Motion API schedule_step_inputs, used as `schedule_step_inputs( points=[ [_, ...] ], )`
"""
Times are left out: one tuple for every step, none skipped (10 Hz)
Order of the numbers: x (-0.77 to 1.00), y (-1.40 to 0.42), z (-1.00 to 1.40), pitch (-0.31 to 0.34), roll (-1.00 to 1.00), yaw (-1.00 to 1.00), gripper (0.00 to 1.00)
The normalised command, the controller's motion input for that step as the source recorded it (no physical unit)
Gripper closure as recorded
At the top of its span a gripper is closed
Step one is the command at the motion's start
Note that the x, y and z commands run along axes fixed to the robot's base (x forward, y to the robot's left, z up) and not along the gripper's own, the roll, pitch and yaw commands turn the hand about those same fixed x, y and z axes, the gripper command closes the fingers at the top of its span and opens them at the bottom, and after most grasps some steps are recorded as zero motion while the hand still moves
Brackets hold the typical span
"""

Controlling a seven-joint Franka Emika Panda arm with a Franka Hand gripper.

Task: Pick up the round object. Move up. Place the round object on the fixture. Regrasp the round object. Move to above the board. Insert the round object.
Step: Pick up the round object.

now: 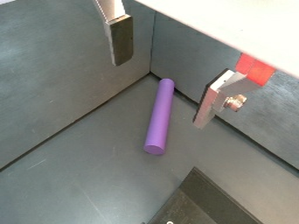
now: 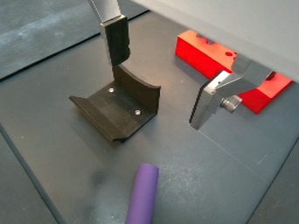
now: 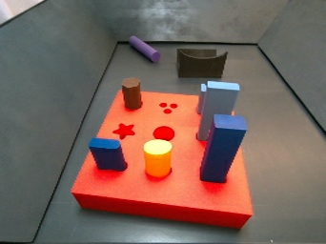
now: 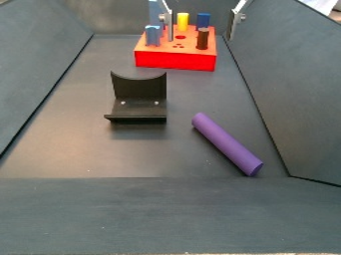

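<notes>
1. The board (image 3: 152,181) lay on the grey floor (image 4: 80,129), carrying blue, brown and yellow pegs.
2. The fixture (image 4: 138,97) stood on the floor between the board and the rod, apart from both.
3. The purple rod (image 4: 226,142) lay flat on the floor near a side wall, touching nothing else.
4. The gripper (image 2: 163,83) hung above the floor with its jaws apart and nothing between them; in a wrist view the rod (image 1: 160,115) lay below the gap.
</notes>
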Motion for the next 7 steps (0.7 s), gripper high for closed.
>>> schedule_step_inputs(
  points=[
    [0.04,0.31,-0.81,-0.063,0.11,0.1,0.0],
    [0.06,0.73,-1.0,-0.027,0.0,0.38,0.0],
    [0.0,0.63,-1.0,-0.047,0.0,0.45,0.0],
    [-0.13,0.62,-1.0,-0.114,0.02,0.43,0.0],
    [-0.43,0.54,-1.0,-0.2,0.07,0.45,0.0],
    [-0.4,0.52,-0.98,-0.126,0.0,0.46,0.0],
    [-0.45,0.5,-0.99,-0.059,-0.03,0.43,0.0]
  ],
)
